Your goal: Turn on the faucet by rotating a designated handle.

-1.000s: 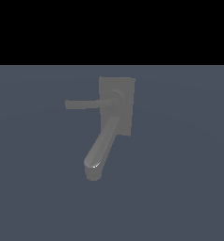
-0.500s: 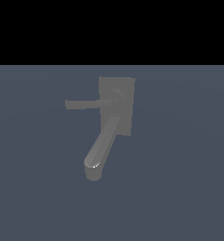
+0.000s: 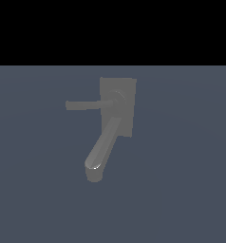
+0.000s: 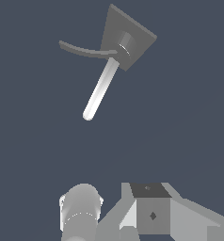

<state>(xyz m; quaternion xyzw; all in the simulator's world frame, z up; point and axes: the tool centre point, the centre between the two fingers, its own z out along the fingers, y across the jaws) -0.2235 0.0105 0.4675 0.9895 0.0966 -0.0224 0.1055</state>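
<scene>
Faucet untouched, arm well clear

Faucet (image 3: 116,111), a matte grey fixture with a flat rectangular back plate (image 3: 125,88), sits mid-scene on the dark blue-grey floor (image 3: 181,190). Handle (image 3: 84,105), a thin curved grey lever, runs from the round hub (image 3: 117,98) toward the exterior view's left. Thick round-ended grey spout tube (image 3: 101,152) angles down toward the camera. Wrist view: handle (image 4: 81,50) and spout (image 4: 100,90) both far ahead, arm's grey hardware (image 4: 151,214) only at frame edge, nothing touching. Jaws not visible, so can't tell whether released or clenched.
</scene>
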